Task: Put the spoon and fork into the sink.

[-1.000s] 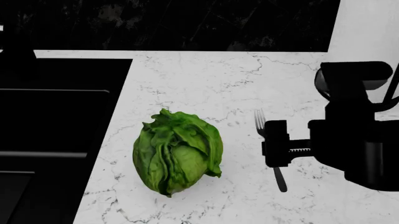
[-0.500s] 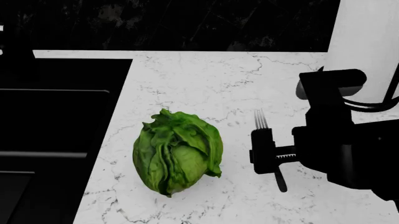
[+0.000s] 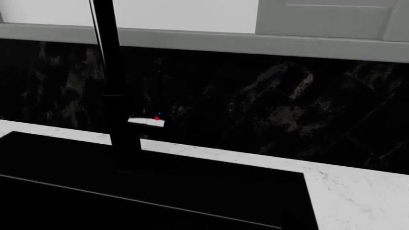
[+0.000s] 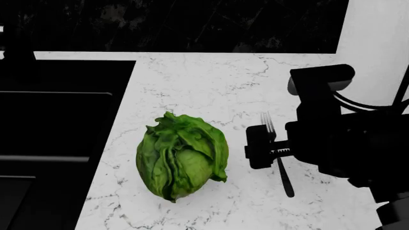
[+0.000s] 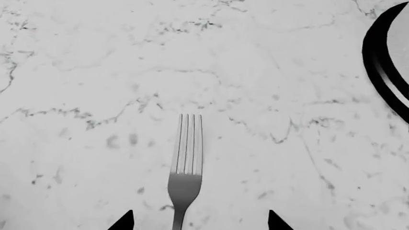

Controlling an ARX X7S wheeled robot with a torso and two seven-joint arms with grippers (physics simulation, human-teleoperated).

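Fork (image 5: 186,177) lies flat on the table (image 4: 211,81) right under my right jaws (image 5: 199,221), which straddle its neck, spread wide, holding nothing, so I judge a pinch comes next. Farther left sits a lettuce (image 4: 182,155), then the sink (image 4: 51,124).

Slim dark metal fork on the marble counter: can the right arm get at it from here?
Probably yes. The right gripper hangs right over the fork, jaws open to either side of its neck, with bare white marble counter around it.
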